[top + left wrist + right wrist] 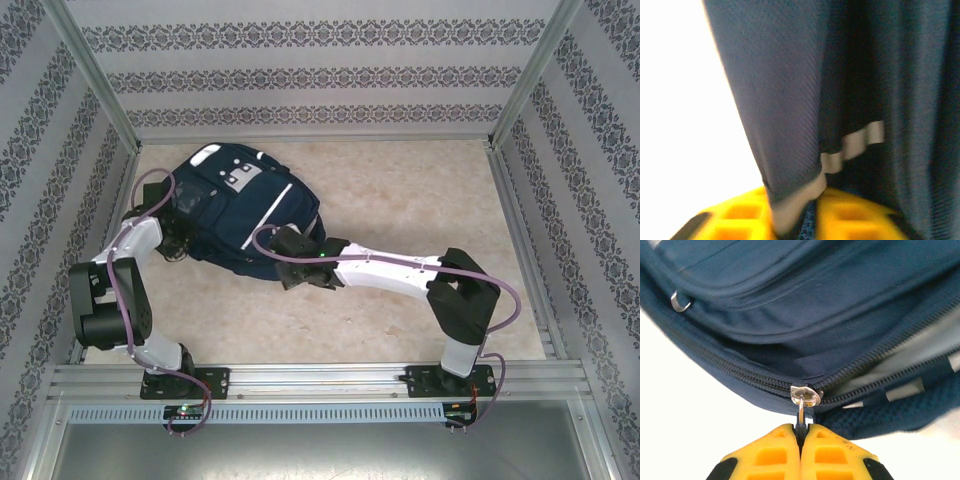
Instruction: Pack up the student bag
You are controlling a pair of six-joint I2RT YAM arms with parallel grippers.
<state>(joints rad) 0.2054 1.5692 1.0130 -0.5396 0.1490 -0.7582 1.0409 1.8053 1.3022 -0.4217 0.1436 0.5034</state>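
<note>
Pulling straight along the zipper seems best: the right tool pinches the zipper pull of the student bag; the left tool straddles bag fabric, whether gripping I cannot tell.

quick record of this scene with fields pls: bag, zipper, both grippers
bag: navy student bag lying on the table
zipper: main zipper partly open, pale lining showing past the slider
right arm: right gripper shut on the zipper pull
left arm: left gripper at the bag's left side, fabric edge between its fingers, grip unclear
</note>
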